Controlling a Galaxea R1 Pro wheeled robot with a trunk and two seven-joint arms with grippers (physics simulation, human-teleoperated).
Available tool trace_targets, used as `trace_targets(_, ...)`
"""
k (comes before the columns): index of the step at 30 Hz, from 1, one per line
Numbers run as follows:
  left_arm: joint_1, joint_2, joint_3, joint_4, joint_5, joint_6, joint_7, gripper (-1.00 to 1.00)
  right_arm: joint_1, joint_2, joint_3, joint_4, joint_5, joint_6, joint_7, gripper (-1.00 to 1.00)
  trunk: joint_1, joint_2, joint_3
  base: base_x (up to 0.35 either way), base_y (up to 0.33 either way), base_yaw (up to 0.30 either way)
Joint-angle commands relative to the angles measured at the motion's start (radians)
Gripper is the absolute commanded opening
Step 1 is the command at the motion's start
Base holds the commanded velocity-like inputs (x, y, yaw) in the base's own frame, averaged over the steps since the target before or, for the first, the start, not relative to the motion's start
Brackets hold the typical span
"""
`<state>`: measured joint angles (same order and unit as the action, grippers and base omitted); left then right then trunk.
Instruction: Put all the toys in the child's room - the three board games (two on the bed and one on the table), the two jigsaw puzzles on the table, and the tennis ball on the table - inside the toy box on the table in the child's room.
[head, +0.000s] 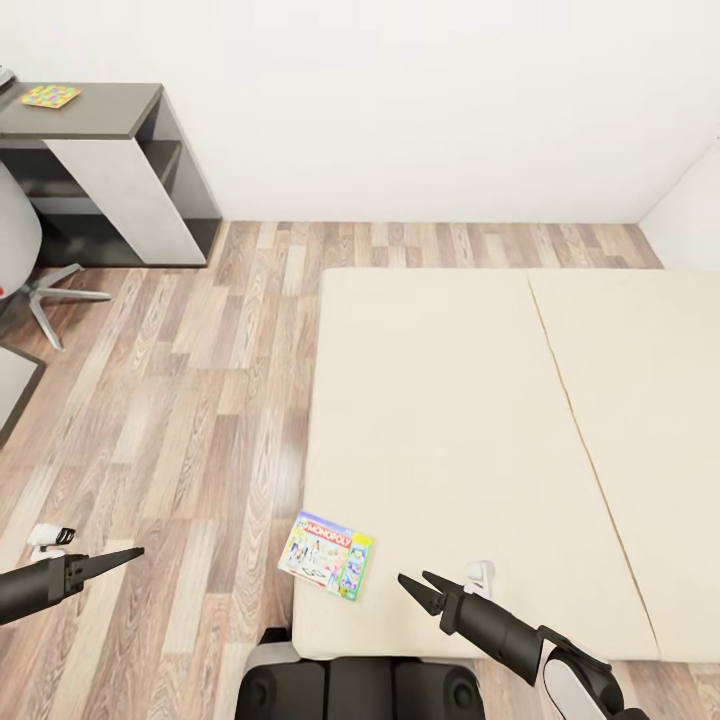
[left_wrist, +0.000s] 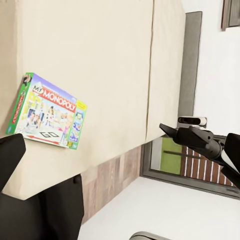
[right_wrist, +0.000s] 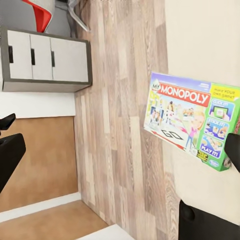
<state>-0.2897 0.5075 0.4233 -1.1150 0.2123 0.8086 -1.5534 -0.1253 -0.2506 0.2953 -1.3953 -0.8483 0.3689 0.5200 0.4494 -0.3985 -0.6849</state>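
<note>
We see the Monopoly board game (head: 326, 554) lying flat at the near left corner of the bed (head: 480, 400), with bare mattress all around it. Open wood floor (head: 180, 420) lies beside it. The right claw (head: 422, 586), slightly parted, hangs just beside it, unobstructed.

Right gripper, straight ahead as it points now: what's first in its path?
Probably the Monopoly box. The right gripper, jaws apart, points across the bed's near corner towards it. Height is unclear, so it may pass above.
</note>
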Motion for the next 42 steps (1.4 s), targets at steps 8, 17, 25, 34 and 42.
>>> trace_targets(8,0.0,0.0,0.0,0.0,-0.001,0.011,-0.005,1.0,0.0,0.0,0.001,0.0,-0.01,0.007,-0.002,1.0,0.001,-0.001,0.012,0.0,0.0,0.0)
trace_targets(17,0.0,0.0,0.0,0.0,-0.001,0.011,-0.005,1.0,0.0,0.001,0.001,0.0,-0.009,0.007,-0.002,1.0,0.001,-0.001,0.027,0.0,0.0,0.0)
trace_targets(25,0.0,0.0,0.0,0.0,0.0,0.011,-0.004,1.0,0.0,0.001,0.001,0.0,-0.009,0.007,-0.003,1.0,0.001,-0.001,0.04,0.0,0.0,0.0)
trace_targets(34,0.0,0.0,0.0,0.0,0.0,0.011,-0.005,1.0,0.0,0.001,0.001,0.0,-0.009,0.007,-0.002,1.0,0.001,-0.001,0.055,0.0,0.0,0.0)
trace_targets(42,0.0,0.0,0.0,0.0,0.0,0.011,-0.004,1.0,0.0,0.001,0.001,0.0,-0.009,0.007,-0.002,1.0,0.001,-0.001,0.068,0.0,0.0,0.0)
